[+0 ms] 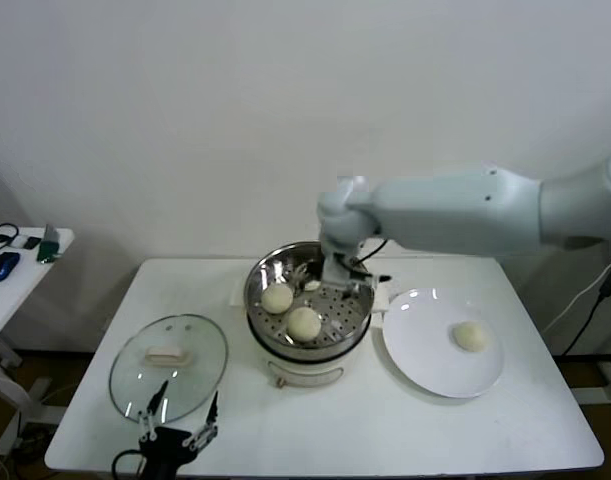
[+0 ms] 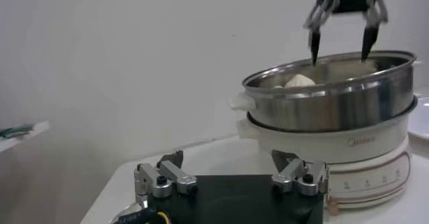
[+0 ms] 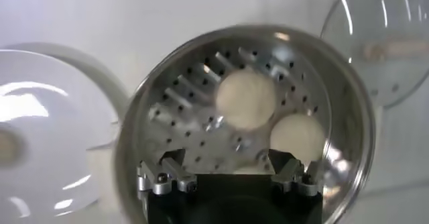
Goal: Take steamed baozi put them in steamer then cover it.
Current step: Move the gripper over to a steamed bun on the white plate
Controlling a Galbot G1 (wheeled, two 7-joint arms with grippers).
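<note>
The steel steamer (image 1: 263, 272) stands mid-table on its cream pot base. Two baozi (image 1: 277, 298) (image 1: 304, 323) lie on its perforated floor, and a third (image 1: 312, 285) peeks out under my right gripper. My right gripper (image 1: 335, 278) hangs open just above the steamer's far side, holding nothing. In the right wrist view the right gripper (image 3: 226, 158) is over the steamer floor (image 3: 188, 104), with a sliver of baozi (image 3: 249, 170) between the jaws. One baozi (image 1: 471, 336) lies on the white plate (image 1: 425, 365). The glass cover (image 1: 135, 375) lies flat at front left. My left gripper (image 1: 175, 420) is open beside it.
The left wrist view shows the steamer (image 2: 335, 91) from the side with the right gripper (image 2: 340, 47) above it and the left gripper (image 2: 231, 172) low at the table's front. A small side table (image 1: 15, 255) with dark items stands far left. A wall is close behind.
</note>
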